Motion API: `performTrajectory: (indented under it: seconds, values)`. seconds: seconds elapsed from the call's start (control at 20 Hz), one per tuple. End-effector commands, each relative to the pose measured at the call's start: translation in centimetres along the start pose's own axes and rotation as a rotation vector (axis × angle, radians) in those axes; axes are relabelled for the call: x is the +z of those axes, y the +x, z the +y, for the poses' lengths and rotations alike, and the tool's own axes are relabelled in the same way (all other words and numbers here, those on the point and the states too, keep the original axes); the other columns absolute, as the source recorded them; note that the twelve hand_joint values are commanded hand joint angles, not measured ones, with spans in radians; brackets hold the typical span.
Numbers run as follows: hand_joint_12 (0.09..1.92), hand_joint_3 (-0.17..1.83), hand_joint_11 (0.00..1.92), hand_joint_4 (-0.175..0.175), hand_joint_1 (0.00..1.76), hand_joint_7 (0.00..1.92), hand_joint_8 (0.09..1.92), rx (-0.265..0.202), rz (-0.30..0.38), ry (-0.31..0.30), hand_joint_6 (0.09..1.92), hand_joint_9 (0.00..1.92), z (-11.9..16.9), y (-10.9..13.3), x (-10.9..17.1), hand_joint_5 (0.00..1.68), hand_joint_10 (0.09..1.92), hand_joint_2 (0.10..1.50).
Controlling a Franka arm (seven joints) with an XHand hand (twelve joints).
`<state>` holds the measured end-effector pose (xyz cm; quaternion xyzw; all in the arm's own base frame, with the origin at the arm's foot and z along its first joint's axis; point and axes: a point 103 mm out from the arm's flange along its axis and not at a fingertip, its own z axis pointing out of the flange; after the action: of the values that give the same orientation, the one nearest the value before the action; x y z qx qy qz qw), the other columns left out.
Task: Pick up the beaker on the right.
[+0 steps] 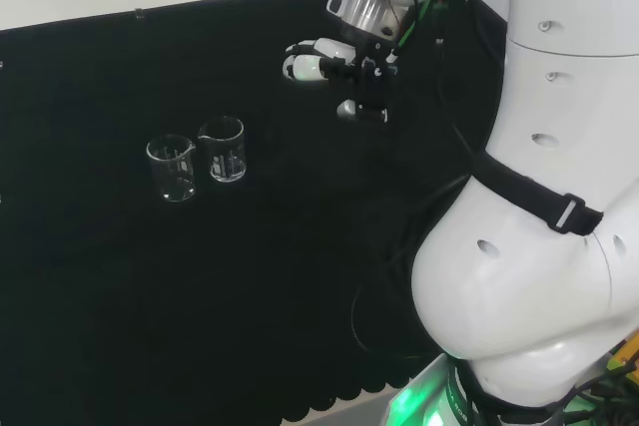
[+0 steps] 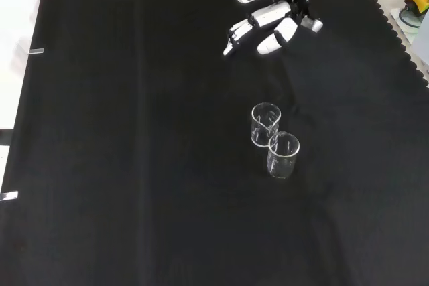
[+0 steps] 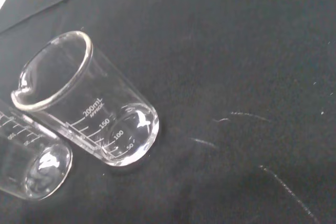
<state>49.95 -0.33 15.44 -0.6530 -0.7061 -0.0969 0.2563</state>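
Two clear glass beakers stand upright and close together on the black cloth. In the head view one beaker (image 1: 225,150) is on the right and the other beaker (image 1: 172,168) on the left; in the front view the first beaker (image 2: 265,125) stands just above the second beaker (image 2: 282,155). The wrist view brings both up close, one beaker (image 3: 86,103) whole and the other beaker (image 3: 29,161) cut by the edge. Both look empty. The hand (image 1: 329,62) hovers above the cloth to the right of the beakers, fingers bent but open, holding nothing. Seen from the front, the hand (image 2: 268,21) is well above them.
The arm's own white links (image 1: 539,177) rise at the right of the head view. Black cloth (image 2: 134,132) spreads wide on every side of the beakers. Its scalloped edge (image 2: 395,25) runs along the right of the front view.
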Motion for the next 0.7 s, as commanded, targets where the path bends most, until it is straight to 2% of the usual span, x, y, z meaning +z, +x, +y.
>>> performTrajectory:
  seconds: [0.05,0.25,0.4,0.7]
  values:
    - [1.18,0.79,0.00,-0.025,0.25,0.23,0.54,-0.062,0.039,0.005,0.09,0.31,0.9,-0.3,1.7,0.29,0.62,0.99]
    - [1.24,0.88,0.00,-0.030,0.49,0.24,0.55,-0.110,0.074,0.019,0.09,0.35,1.4,-0.6,3.1,0.26,0.62,0.78]
    - [1.31,0.94,0.00,-0.033,0.63,0.26,0.57,-0.153,0.134,0.036,0.09,0.40,1.9,-0.9,4.1,0.27,0.62,0.65]
    - [1.35,1.00,0.01,-0.039,0.74,0.27,0.58,-0.254,0.205,0.066,0.09,0.43,2.6,-1.0,5.5,0.27,0.62,0.44]
